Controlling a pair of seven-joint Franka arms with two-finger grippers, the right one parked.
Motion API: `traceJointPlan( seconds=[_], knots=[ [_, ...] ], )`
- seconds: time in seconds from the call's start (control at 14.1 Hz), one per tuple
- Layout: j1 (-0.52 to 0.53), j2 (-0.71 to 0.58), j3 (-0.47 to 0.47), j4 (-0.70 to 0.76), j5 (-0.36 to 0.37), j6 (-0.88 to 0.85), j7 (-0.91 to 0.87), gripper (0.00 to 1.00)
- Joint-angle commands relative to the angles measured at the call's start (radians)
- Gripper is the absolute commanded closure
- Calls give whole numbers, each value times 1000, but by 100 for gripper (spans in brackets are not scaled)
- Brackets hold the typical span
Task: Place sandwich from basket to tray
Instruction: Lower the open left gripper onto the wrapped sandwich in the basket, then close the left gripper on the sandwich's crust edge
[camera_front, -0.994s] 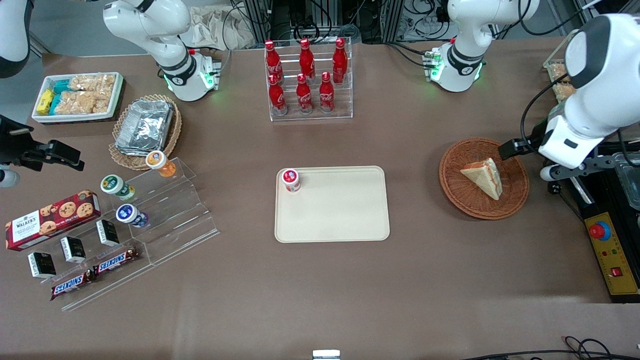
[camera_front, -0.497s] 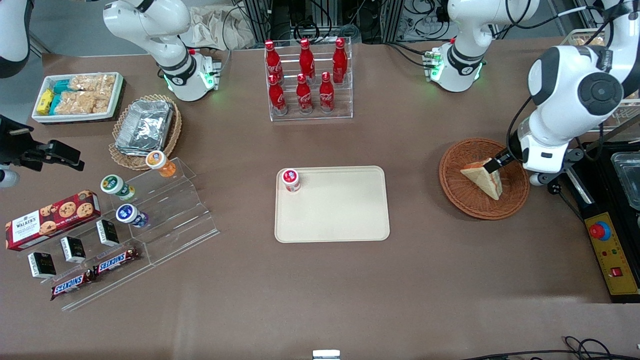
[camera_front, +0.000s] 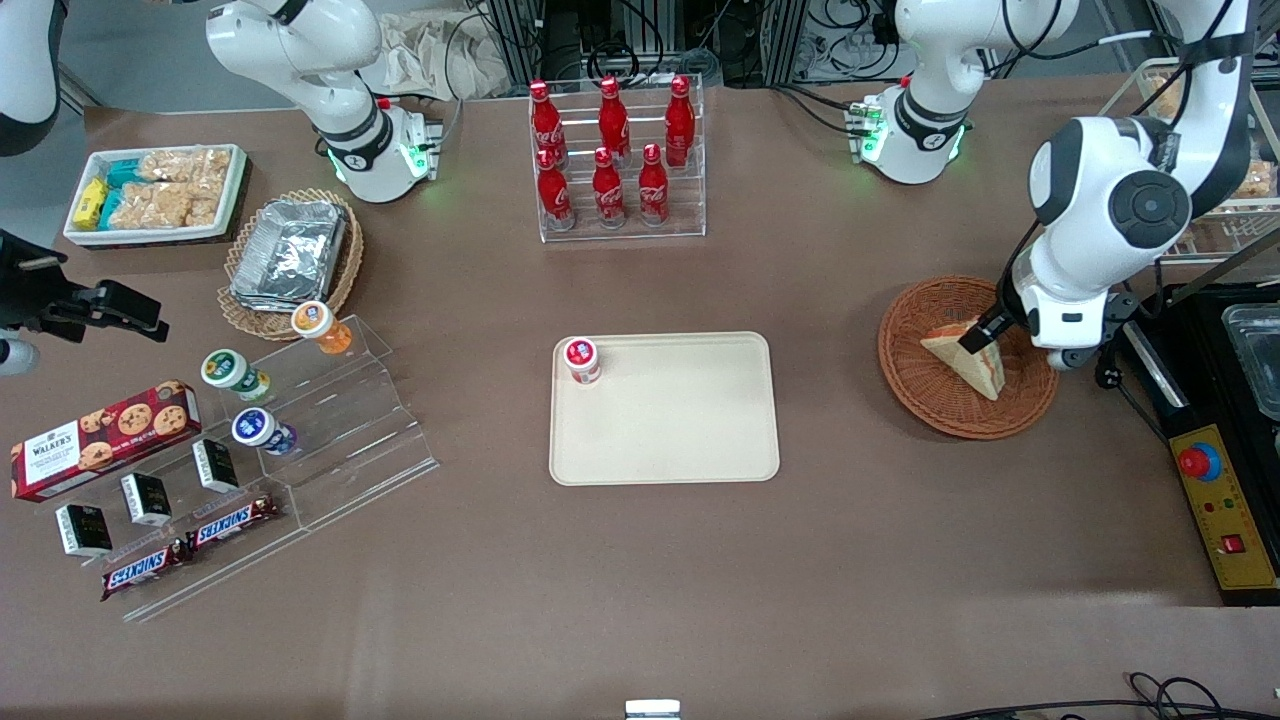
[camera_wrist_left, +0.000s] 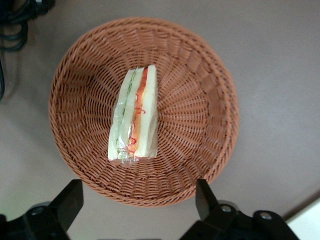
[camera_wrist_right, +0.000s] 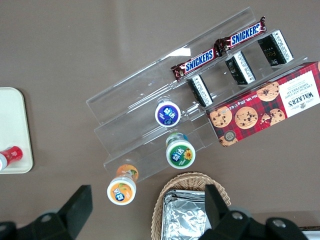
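Wrist view: wide-spread end effector (camera_wrist_left: 135, 200) is held above sandwich (camera_wrist_left: 134, 120) in basket (camera_wrist_left: 215, 100); soft bread could perhaps be crushed by closure.

Wrapped sandwich (camera_wrist_left: 134, 116) on edge in basket (camera_wrist_left: 210, 105)

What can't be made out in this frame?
- Front view: the gripper over the sandwich is mostly hidden by the arm's wrist.
- Left wrist view: fingers open, rear of gripper cut off; basket shown, tray mostly unseen.
- Cup label too small.
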Motion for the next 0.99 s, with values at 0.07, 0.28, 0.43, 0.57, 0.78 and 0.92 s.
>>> traceJointPlan(
  seconds=[0.07,0.28,0.43,0.57,0.78,0.92],
  knots=[
    [4,67,1,-42,23,97,-87,0],
    [44,110,2,-83,23,186,-91,0],
    [45,150,4,-86,23,213,-99,0],
    [53,186,4,-85,23,236,-128,0],
    [53,243,4,-83,23,274,-134,0],
    [53,262,4,-82,23,297,-134,1]
  ],
)
